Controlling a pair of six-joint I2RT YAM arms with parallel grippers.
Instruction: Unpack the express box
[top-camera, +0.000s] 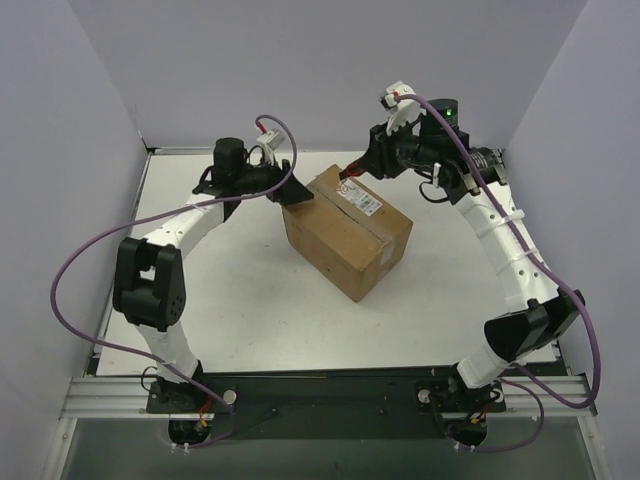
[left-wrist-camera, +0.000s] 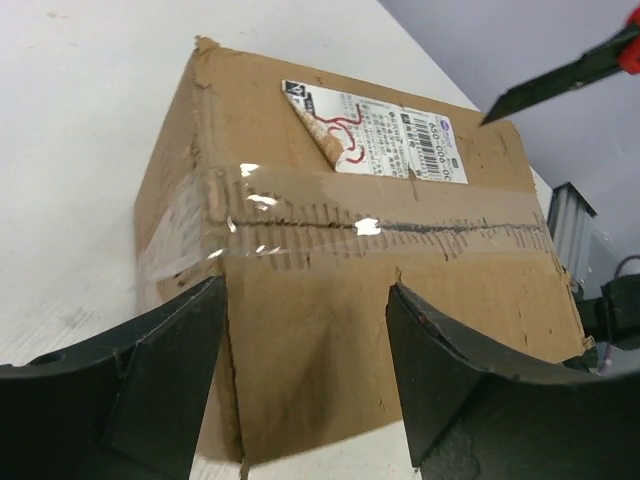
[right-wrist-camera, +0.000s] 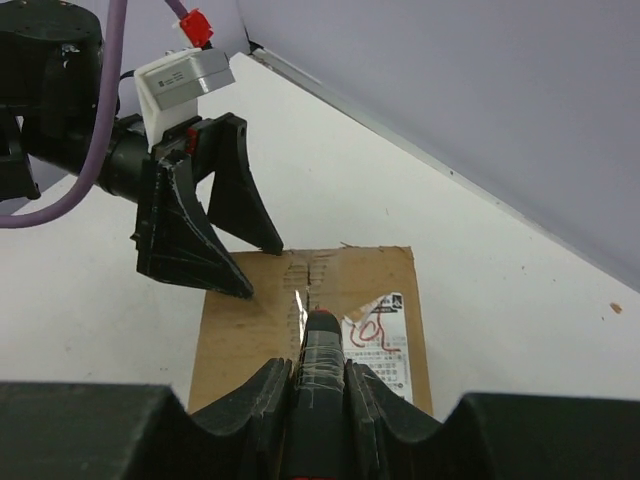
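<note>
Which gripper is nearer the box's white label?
Right. The right gripper hovers over the label, holding a cutter; the left gripper is at the box's opposite edge, jaws open.

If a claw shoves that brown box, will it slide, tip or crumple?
It will probably slide: the express box sits flat on the smooth table. Its corrugated walls look stiff, though the taped seam is worn and may give. Its weight cannot be told.

Both arms stretched forward and bent inward, wrists facing each other. The left end effector (top-camera: 290, 194) pointed right, its fingers (left-wrist-camera: 170, 390) spread wide with nothing gripped. The right end effector (top-camera: 360, 168) angled down and left, fingers (right-wrist-camera: 268, 395) clamped on a cutter (right-wrist-camera: 322, 345).
</note>
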